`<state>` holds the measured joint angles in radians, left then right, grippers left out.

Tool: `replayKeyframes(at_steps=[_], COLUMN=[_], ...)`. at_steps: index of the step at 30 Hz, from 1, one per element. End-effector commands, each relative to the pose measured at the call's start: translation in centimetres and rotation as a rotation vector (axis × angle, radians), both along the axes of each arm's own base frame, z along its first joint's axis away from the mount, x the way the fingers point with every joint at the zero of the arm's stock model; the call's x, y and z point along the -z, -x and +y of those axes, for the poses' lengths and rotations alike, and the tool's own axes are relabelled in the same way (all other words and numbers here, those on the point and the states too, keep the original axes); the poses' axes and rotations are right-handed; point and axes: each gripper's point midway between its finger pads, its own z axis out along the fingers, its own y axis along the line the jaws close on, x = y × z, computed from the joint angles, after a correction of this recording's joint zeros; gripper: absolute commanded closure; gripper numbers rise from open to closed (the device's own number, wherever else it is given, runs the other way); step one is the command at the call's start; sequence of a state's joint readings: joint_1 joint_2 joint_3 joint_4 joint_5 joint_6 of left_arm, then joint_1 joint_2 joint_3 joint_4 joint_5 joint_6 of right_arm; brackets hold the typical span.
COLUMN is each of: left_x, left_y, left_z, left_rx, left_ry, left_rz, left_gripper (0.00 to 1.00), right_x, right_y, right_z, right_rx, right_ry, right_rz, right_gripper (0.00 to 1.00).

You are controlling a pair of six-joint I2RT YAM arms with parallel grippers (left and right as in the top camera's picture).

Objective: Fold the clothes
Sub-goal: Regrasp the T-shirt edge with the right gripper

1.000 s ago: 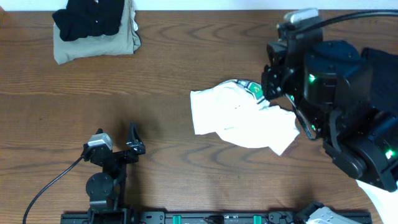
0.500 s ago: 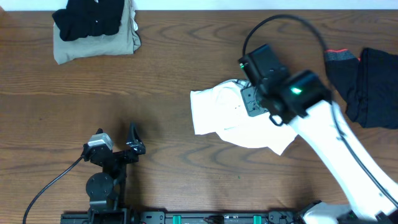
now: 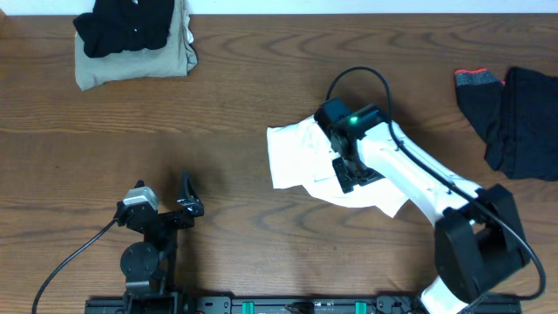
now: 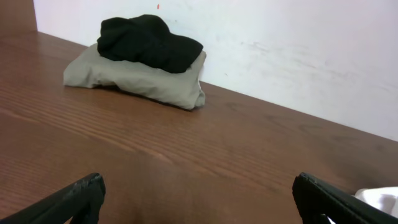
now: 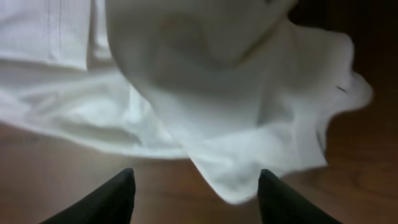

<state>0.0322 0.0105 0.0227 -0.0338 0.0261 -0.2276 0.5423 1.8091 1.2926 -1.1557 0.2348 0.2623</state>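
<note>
The clothes lie in three places. A wrinkled white shirt (image 3: 292,161) is crumpled at the table's middle right. My right gripper (image 3: 347,172) hovers over its right half, open. In the right wrist view a loose corner of the shirt (image 5: 224,93) reaches down between the fingertips of the gripper (image 5: 196,190), which grips nothing. A black piece with red-orange trim (image 3: 510,118) lies at the far right. A folded khaki piece (image 3: 139,63) with a black piece (image 3: 122,24) on top sits at the back left. My left gripper (image 3: 185,199) rests open near the front, away from all fabric.
In the left wrist view the left gripper (image 4: 199,202) faces the khaki and black stack (image 4: 143,78) against a white wall (image 4: 298,56). A cable (image 3: 65,266) trails from the left arm's wrist toward the front left edge.
The right gripper has opened, and its arm has come down and leftward over the white shirt's right half. The left arm has not moved.
</note>
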Motion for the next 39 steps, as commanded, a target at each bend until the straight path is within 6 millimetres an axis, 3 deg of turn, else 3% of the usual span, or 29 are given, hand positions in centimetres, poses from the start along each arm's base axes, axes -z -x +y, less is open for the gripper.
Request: replayKeyframes(at_steps=[1, 16, 17, 20, 28, 33, 35, 39], left_x=[1.7, 1.7, 1.7, 1.7, 1.7, 1.7, 1.7, 1.7], left_y=[0.1, 0.1, 0.1, 0.1, 0.1, 0.1, 0.1, 0.1], left_z=[0.3, 0.3, 0.3, 0.3, 0.3, 0.3, 0.3, 0.3], left_rx=[-0.015, -0.015, -0.015, -0.015, -0.015, -0.015, -0.015, -0.015], left_ry=[-0.017, -0.017, -0.017, -0.017, -0.017, -0.017, -0.017, -0.017], left_rz=[0.05, 0.05, 0.05, 0.05, 0.05, 0.05, 0.05, 0.05], left_gripper=[0.02, 0.02, 0.02, 0.02, 0.02, 0.02, 0.02, 0.02], right_x=[1.3, 5.0, 5.1, 4.9, 4.4, 1.9, -0.2, -6.5], right_y=[-0.4, -0.1, -0.2, -0.6, -1.3, -2.2, -3.0, -5.3], right_z=[0.0, -1.2, -1.2, -1.4, -1.6, -0.8, -0.1, 1.8], right_rx=[0.024, 0.021, 0.02, 0.018, 0.017, 0.028, 0.052, 0.046], right_ry=[-0.007, 0.017, 0.022, 0.036, 0.053, 0.022, -0.007, -0.1], right_rz=[-0.013, -0.07, -0.075, -0.097, -0.127, -0.16, -0.202, -0.344], right_gripper=[0.41, 0.44, 0.48, 0.78, 0.99, 0.99, 0.99, 0.99])
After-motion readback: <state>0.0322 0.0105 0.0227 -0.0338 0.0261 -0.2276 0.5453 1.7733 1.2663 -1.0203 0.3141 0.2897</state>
